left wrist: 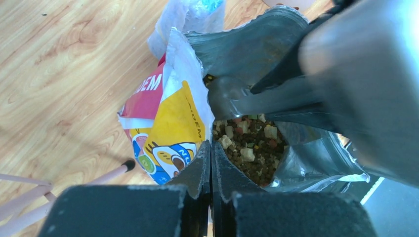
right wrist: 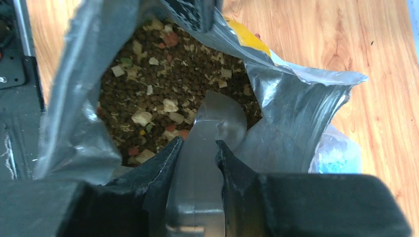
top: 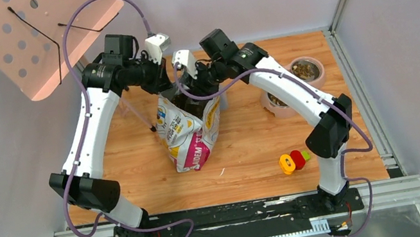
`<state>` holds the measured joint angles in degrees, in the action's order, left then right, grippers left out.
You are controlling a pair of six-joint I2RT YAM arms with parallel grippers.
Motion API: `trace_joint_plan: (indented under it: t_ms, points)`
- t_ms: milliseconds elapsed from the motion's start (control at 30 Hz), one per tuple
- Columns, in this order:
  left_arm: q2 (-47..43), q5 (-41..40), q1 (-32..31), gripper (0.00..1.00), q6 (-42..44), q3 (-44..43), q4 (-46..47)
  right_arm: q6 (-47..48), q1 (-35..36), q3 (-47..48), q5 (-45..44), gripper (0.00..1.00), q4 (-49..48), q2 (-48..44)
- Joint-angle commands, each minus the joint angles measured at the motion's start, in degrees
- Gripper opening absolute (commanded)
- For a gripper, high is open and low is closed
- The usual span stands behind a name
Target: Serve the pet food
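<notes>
The right gripper (right wrist: 198,147) pinches a translucent plastic scoop (right wrist: 221,118) dipped into the open printed bag (top: 188,137). The left gripper (left wrist: 211,150) clamps the bag's rim. Brown pet food (right wrist: 163,79) lies inside the bag.

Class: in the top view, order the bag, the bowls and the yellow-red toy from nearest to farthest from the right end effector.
1. Bag: centre, the right end effector reaches into its mouth.
2. Bowls: back right.
3. Yellow-red toy: front right.
</notes>
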<state>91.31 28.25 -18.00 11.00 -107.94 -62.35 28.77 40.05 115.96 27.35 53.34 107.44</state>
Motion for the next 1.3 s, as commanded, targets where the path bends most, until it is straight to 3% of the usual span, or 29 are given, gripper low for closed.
trace_joint_plan:
  t_ms: [0, 700, 1267]
  points:
    - [-1.43, 3.37, -0.15, 0.00, -0.65, -1.69, 2.51, 3.60, 0.03, 1.96, -1.62, 0.00, -1.03, 1.07]
    - [-2.16, 3.55, -0.19, 0.00, -0.37, -0.89, 2.93, -1.35, 0.38, -10.88, 5.22, 0.00, 0.72, 4.24]
    - [-1.10, 3.56, -0.20, 0.00, 0.48, -1.43, 2.41, -20.26, -3.65, 1.60, 20.61, 0.00, 4.07, 9.78]
